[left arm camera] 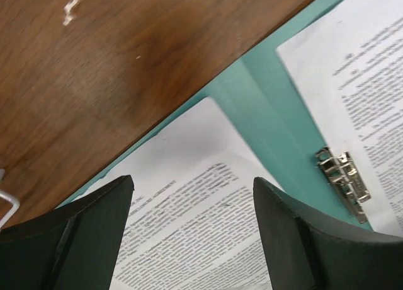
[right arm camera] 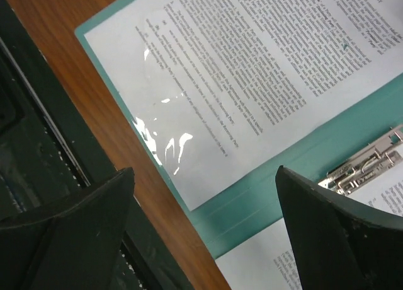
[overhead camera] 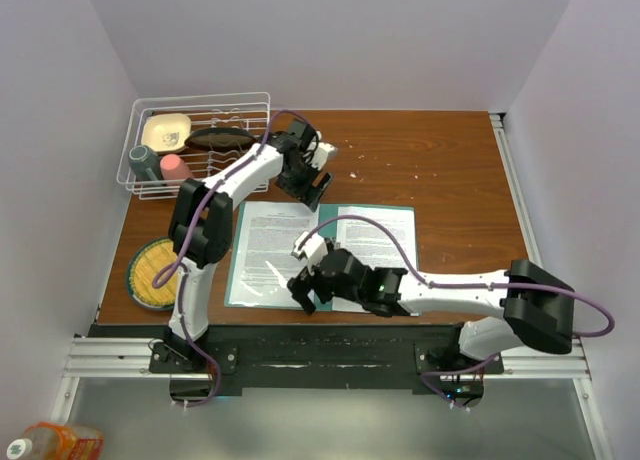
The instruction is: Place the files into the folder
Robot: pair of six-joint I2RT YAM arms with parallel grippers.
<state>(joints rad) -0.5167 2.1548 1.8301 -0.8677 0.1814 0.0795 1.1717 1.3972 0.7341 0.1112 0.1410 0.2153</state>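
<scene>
Looks to be the tail end of the placing step. Looking down on the folder (overhead camera: 411,242), spread open and flat on the wooden table (overhead camera: 450,160), with one of the files (overhead camera: 270,250) on its left half and another sheet (overhead camera: 378,235) on its right half, both lying inside the teal border. Between them at the spine, a metal clip (left arm camera: 343,183) right at the right sheet's inner edge; cannot tell whether clamped on it. Left gripper (overhead camera: 316,190) poised over the far edge near the spine, jaws spread wide, holding nothing, only printed paper beneath. Right gripper (overhead camera: 305,280) low over the near edge of the left half, jaws gaping just as wide, likewise holding nothing. Cannot tell whether either fingertip touches the paper. Judging the sheets as good as in, with closing the cover probably the only part left, if wanted at all. Calls for raising both grippers off, working one finger under an outer folder edge, pinching the thin card alone and not the sheet on it, then swinging that half over the spine slowly while steadying the other half against sliding.
</scene>
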